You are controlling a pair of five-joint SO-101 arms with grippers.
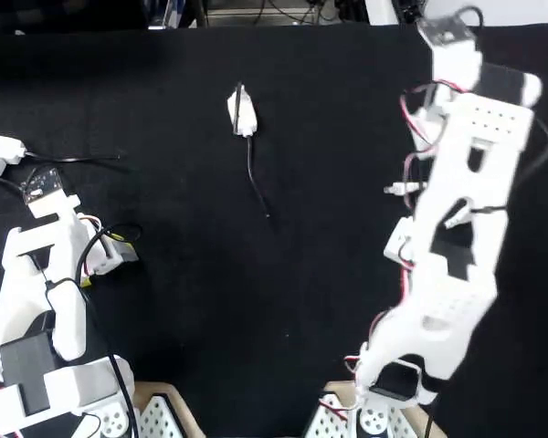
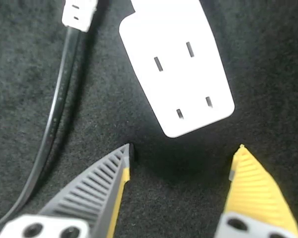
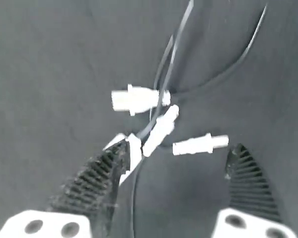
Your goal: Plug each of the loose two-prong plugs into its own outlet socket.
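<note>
Pickup step, we judge: outlet (image 2: 181,74) slots bare, nothing seated. Left tool (image 2: 184,153) is apart, just short of the outlet on the table (image 2: 268,49). Right tool (image 3: 181,148) is apart over tangled plugs (image 3: 134,99). Next likely calls for clamping one plug and aligning prongs to slots.

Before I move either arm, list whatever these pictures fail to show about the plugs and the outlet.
Flat white plastic outlet block, left wrist view: one end is cut off by the picture edge, so the socket count is unknown.
Small white two-prong plugs, right wrist view: blurred and tangled with thin cords; which cord feeds which is unclear.
White plug on a black cord, high view: too small to show prongs.
</note>
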